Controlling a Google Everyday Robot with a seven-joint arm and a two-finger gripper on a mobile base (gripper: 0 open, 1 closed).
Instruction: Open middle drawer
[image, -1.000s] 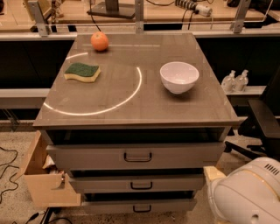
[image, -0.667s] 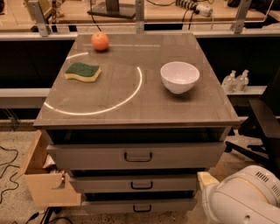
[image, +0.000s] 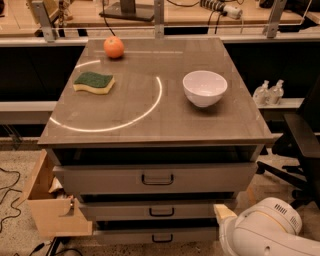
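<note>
gripper: not visible. only the white arm (image: 265, 231) shows, low at the right corner, with a pale tip just beside the right end of the middle drawer (image: 120, 210). whether the tool is released or clenched cannot be told. it holds nothing that can be seen.

middle drawer: second of three in the grey cabinet, below the top drawer (image: 100, 179) and above the bottom drawer (image: 120, 235). its front sits nearly level with the fronts above and below, so it is judged closed or close to it. the dark loop handle (image: 161, 211) sits at centre, free, with nothing touching it.

judgement: the arm sits low and to the side, likely so that the tool can come in at handle height without blocking the drawer's travel. the approach is not yet finished.

surroundings: on the cabinet top (image: 150, 117) an orange (image: 114, 47), a sponge (image: 94, 82) and a bowl (image: 205, 88) stand well apart, all back from the front edge. a pull should not disturb them. a wooden box (image: 52, 212) stands at the cabinet's left, beside the drawer fronts but not across them.
</note>
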